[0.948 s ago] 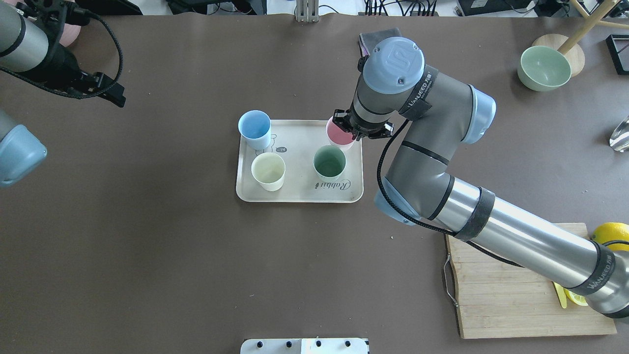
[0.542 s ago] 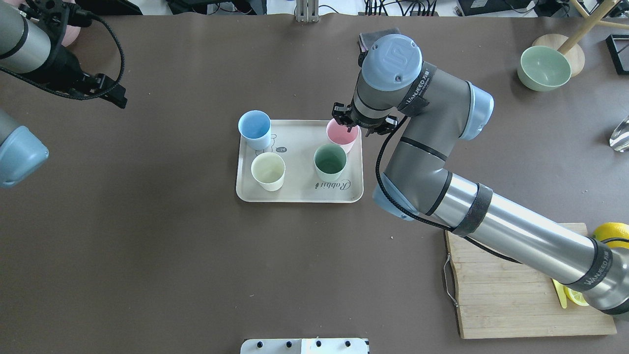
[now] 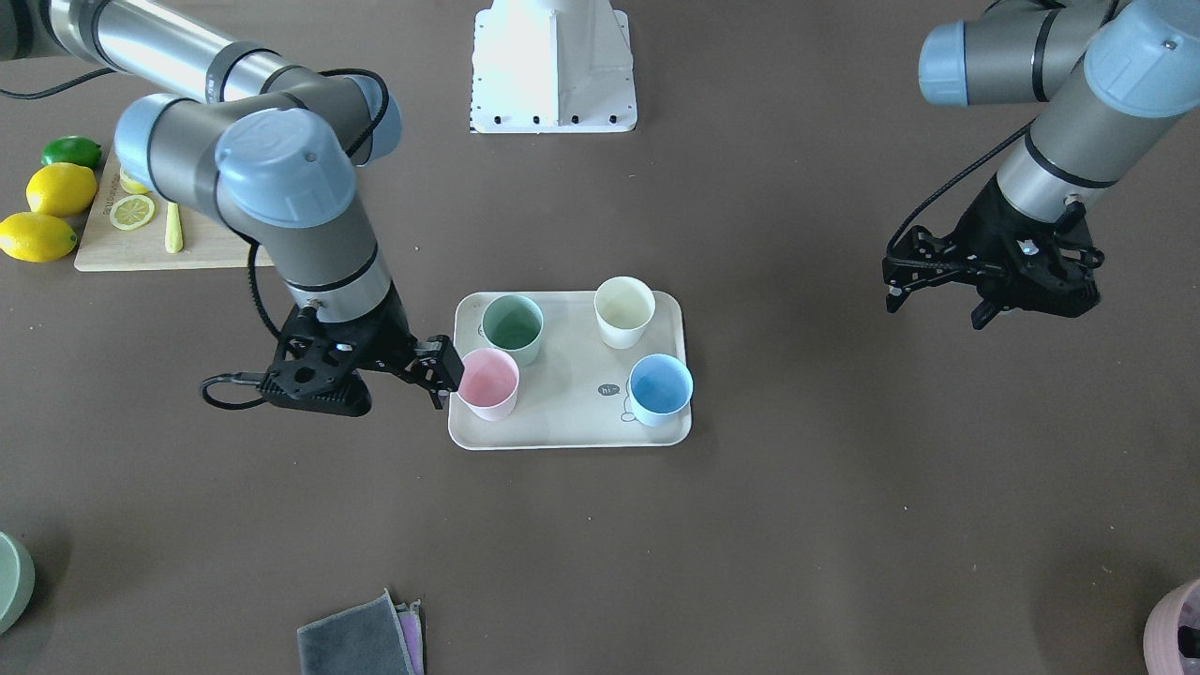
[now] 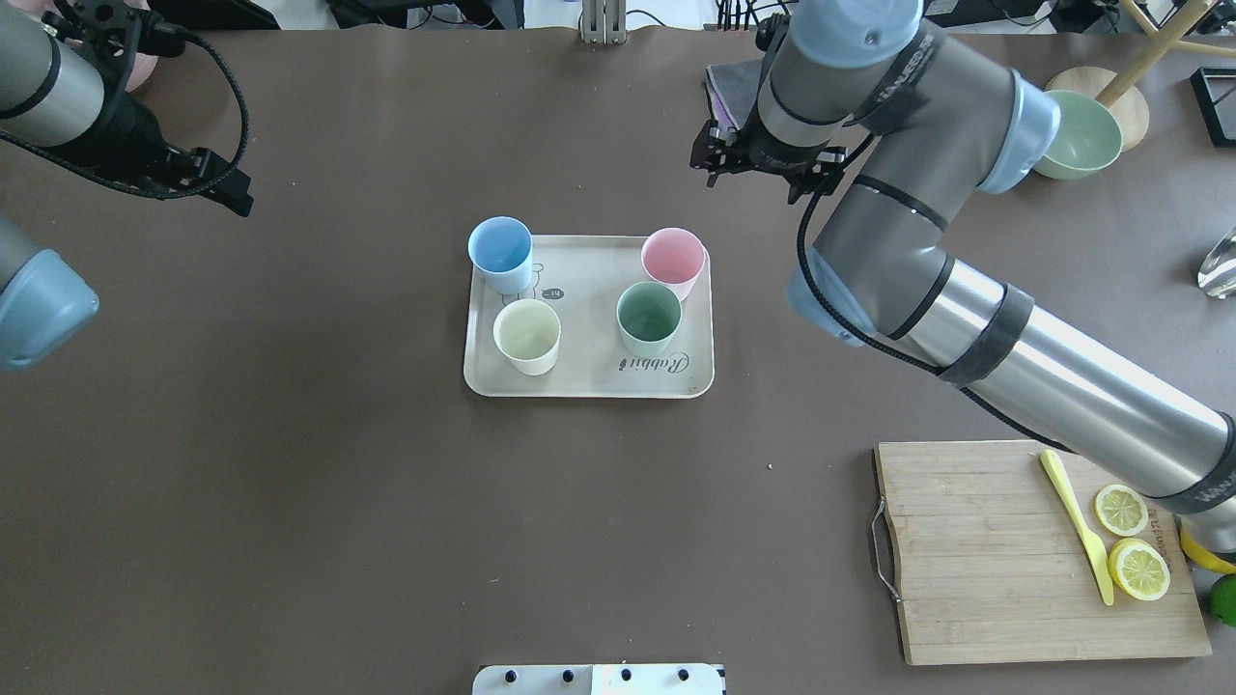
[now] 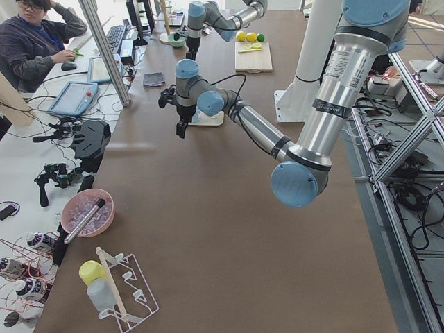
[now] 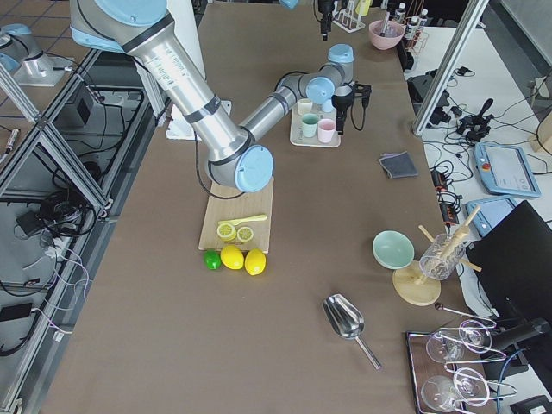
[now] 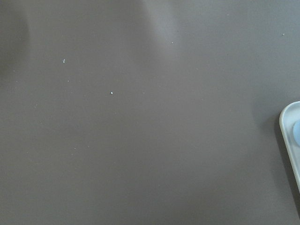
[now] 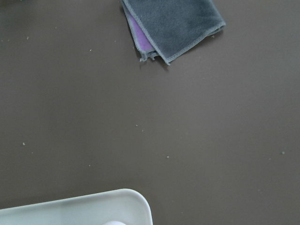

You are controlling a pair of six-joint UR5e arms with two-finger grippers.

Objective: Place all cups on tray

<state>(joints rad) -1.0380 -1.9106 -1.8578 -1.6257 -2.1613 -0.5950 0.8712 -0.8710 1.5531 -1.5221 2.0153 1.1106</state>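
Cream tray [image 4: 589, 290], long side running across the table [image 4: 290, 434], carries four upright cups [image 4: 499, 243], mouths up; right gripper [image 3: 448, 370] spread apart, empty; left gripper [image 3: 905, 279] jaws open, empty.

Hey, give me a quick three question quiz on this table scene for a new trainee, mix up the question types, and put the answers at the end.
1. True or false: the pink cup, green cup, cream cup and blue cup all stand on the tray.
2. Which cup is nearest the right end effector? A: blue cup. B: cream cup. C: pink cup.
3. Fill in: the lemon slices lie on the ____.

Key
1. True.
2. C.
3. cutting board.
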